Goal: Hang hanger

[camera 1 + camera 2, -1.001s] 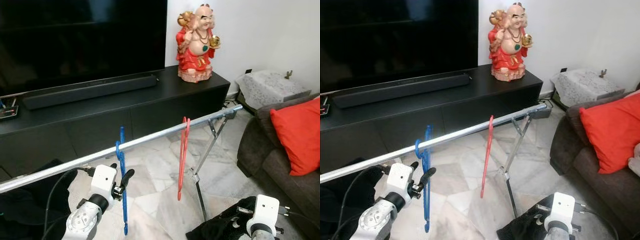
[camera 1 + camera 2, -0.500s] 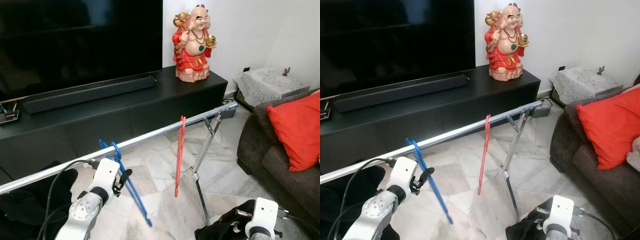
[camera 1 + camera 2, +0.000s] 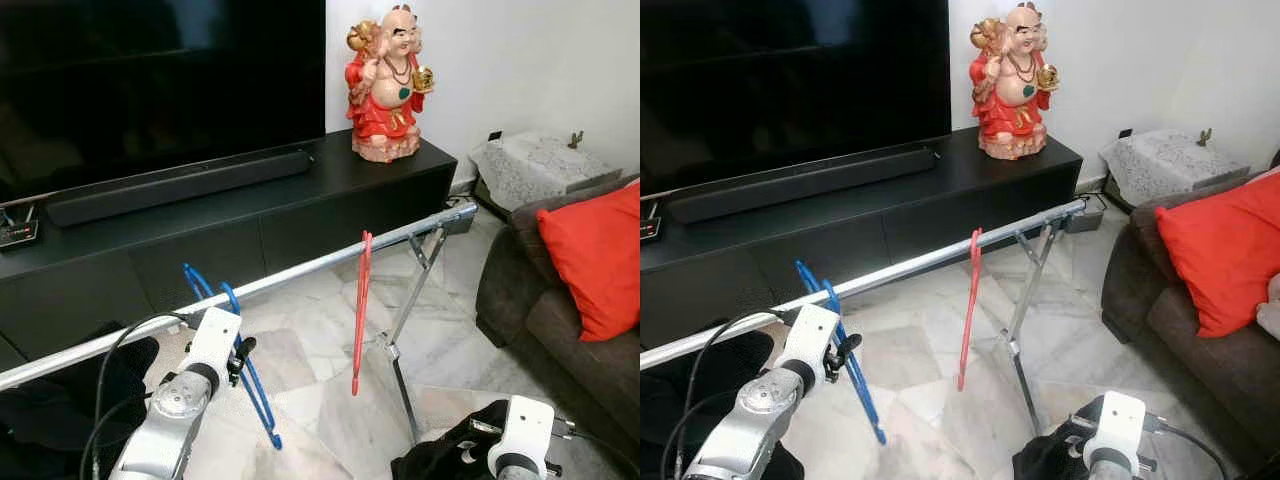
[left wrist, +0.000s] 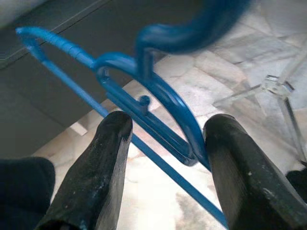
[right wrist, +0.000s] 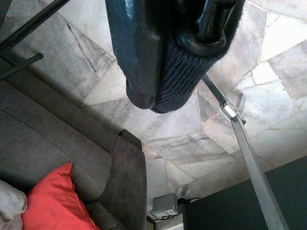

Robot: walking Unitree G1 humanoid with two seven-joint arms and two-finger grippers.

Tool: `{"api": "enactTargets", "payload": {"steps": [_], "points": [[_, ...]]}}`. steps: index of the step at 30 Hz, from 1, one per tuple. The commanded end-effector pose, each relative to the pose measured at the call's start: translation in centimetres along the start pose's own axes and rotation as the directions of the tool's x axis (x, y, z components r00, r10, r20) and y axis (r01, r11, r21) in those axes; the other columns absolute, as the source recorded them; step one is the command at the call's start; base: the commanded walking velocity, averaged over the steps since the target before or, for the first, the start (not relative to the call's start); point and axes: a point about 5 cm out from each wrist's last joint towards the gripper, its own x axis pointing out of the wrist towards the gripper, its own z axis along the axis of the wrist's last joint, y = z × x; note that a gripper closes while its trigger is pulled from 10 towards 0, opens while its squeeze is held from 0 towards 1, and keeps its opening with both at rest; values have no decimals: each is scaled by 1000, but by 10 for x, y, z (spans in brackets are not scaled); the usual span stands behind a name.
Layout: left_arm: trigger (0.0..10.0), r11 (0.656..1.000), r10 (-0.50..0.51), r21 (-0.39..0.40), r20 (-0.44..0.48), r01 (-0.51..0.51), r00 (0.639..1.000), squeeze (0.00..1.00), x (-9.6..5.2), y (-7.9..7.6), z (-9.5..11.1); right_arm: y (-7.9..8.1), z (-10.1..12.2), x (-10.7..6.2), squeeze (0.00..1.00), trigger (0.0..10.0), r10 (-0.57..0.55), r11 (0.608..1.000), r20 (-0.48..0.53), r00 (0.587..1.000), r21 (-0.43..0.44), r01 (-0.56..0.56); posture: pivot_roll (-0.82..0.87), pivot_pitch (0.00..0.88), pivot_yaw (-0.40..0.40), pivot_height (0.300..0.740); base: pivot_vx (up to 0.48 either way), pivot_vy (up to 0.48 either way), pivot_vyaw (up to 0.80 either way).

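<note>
- The blue hanger (image 3: 232,345) hangs by its hook on the silver rail (image 3: 300,275), left of the red hanger (image 3: 361,310) and well apart from it; its body swings out at a slant instead of hanging plumb.
- My left gripper (image 4: 165,158) sits just under the rail with its two black fingers (image 4: 108,158) spread apart, the hanger's blue neck and lower bar passing between them. I judge the fingers are loose around it, not pinching; one finger is very close to the blue curve, and I cannot tell whether it touches.
- I judge the hook is already carried by the rail, so I no longer need a grip to bear the hanger's weight.
- My left arm reaches up and forward from low on my left, wrist angled toward the rail, cable trailing behind.
- My right gripper (image 5: 158,67) hangs low on my right, fingers clamped on a dark knitted cloth (image 5: 177,76) above the marble floor (image 3: 320,340), beside the sofa (image 3: 550,320), kept clear of the rail work.
</note>
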Motion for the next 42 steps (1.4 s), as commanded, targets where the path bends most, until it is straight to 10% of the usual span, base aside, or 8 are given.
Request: {"api": "enactTargets", "payload": {"steps": [1, 20, 23, 24, 42], "points": [[10000, 999, 51, -13, -12, -52, 999, 0, -1, 6, 4, 4, 4, 2, 0, 10000, 6, 1000, 12, 1000, 10, -6, 152, 13, 29, 740, 0, 0, 0], [10000, 997, -64, -46, 18, 65, 998, 0, -7, -8, 4, 3, 2, 1, 0, 10000, 12, 1000, 6, 1000, 4, -12, 154, 32, 21, 740, 0, 0, 0], [863, 995, -76, -63, 25, 77, 997, 0, -6, -10, 1, 3, 2, 1, 0, 10000, 12, 1000, 5, 1000, 4, -12, 153, 32, 22, 740, 0, 0, 0], [0, 993, -88, -80, 35, 90, 996, 0, -5, -12, 1, 3, 2, 1, 0, 10000, 12, 1000, 4, 1000, 4, -12, 151, 33, 22, 740, 0, 0, 0], [0, 994, -94, -57, 31, 96, 995, 0, -4, -13, -5, 4, 0, 0, 0, 10000, 18, 1000, -6, 1000, 4, -18, 152, 36, 21, 740, 0, 0, 0]]}}
